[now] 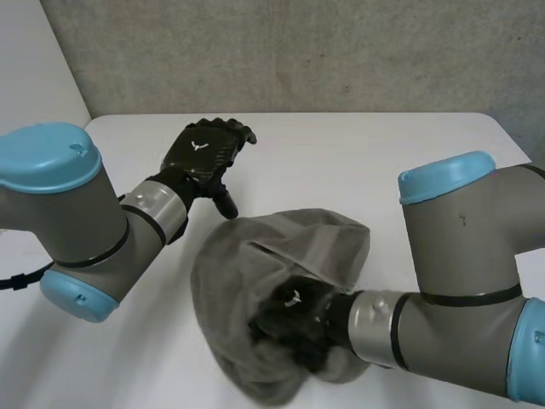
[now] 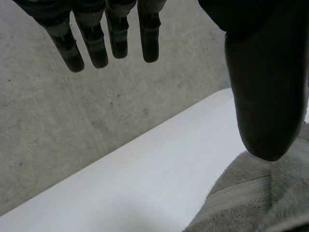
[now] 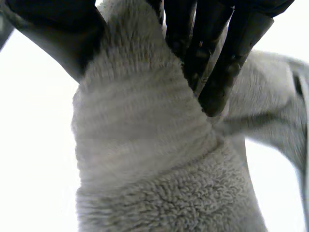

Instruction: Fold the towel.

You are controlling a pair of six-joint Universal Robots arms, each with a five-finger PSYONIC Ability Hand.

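A white desk (image 1: pixel 341 162) with rounded far corners stands before a rough grey wall (image 1: pixel 298 51), a plain pale panel (image 1: pixel 34 68) at the left.

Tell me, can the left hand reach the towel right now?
Probably yes: the left hand is open just beside the towel, with nothing in the way. The right hand pinches the towel near one end.

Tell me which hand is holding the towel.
The right hand: its fingers and thumb pinch a bunch of the grey towel. The left hand is open beside the towel's edge, gripping nothing.
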